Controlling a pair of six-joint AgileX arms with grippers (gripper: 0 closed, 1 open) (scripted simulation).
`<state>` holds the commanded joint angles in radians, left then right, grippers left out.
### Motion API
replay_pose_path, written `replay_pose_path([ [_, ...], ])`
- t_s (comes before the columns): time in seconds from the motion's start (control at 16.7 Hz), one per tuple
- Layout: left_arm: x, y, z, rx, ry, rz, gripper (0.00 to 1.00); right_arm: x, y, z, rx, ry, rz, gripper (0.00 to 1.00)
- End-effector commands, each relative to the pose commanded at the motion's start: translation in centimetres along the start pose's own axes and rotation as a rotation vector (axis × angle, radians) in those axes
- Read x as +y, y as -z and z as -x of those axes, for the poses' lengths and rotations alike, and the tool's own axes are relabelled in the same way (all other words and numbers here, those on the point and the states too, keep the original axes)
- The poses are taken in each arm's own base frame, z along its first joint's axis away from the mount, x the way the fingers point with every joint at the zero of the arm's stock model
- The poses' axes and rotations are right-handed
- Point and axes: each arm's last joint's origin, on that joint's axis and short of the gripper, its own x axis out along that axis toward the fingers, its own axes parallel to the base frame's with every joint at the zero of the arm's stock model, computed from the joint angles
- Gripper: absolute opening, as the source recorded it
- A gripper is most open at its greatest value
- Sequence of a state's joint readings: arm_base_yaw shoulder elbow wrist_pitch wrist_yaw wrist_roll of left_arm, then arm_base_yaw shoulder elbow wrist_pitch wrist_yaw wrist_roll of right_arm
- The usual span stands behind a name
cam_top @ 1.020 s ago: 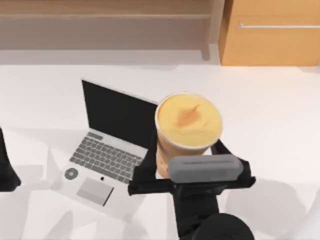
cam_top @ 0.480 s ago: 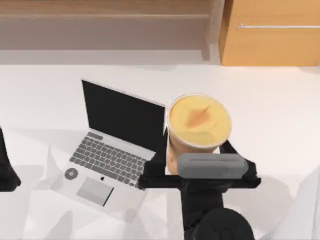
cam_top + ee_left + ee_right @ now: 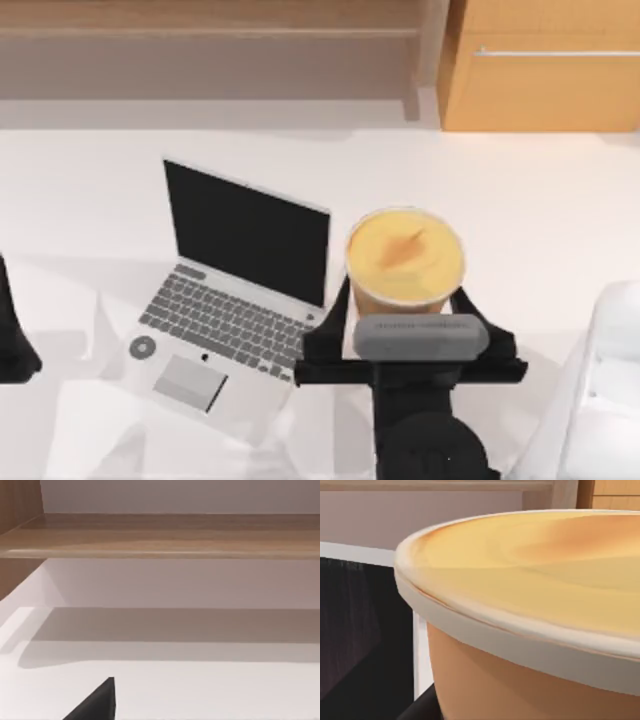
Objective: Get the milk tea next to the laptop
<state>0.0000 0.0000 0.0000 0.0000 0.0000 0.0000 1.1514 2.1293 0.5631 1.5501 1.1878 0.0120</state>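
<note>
The milk tea (image 3: 405, 255), a tall orange-tan cup with a pale rim and creamy top, stands upright just right of the laptop (image 3: 222, 318). My right gripper (image 3: 403, 303) is shut on the cup, one black finger on each side of it below the rim. The silver laptop is open, with its black screen facing the front. In the right wrist view the milk tea (image 3: 530, 605) is very close and the laptop's dark screen (image 3: 360, 630) is beside it. My left arm (image 3: 12, 340) is parked at the table's left edge; a dark fingertip (image 3: 97, 704) shows in the left wrist view.
A wooden shelf (image 3: 210, 40) and an orange-brown cabinet (image 3: 545, 70) run along the back of the white table (image 3: 540, 220). A pale shape (image 3: 600, 390) sits at the front right edge. Open tabletop lies behind and right of the cup.
My right gripper has carried the milk tea to the right, off the laptop's screen edge, and lower toward the table. The left arm has not moved.
</note>
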Motion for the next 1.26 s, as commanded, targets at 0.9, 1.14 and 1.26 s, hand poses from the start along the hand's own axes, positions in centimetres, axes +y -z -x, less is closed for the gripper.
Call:
replay_pose_path([
  [0.9,0.0,0.0,0.0,0.0,0.0,0.0,1.0,0.0,0.0,0.0,0.0,0.0,0.0,0.98],
  [1.14,0.0,0.0,0.0,0.0,0.0,0.0,1.0,0.0,0.0,0.0,0.0,0.0,0.0,1.0],
  [1.26,0.0,0.0,0.0,0.0,0.0,0.0,1.0,0.0,0.0,0.0,0.0,0.0,0.0,1.0],
])
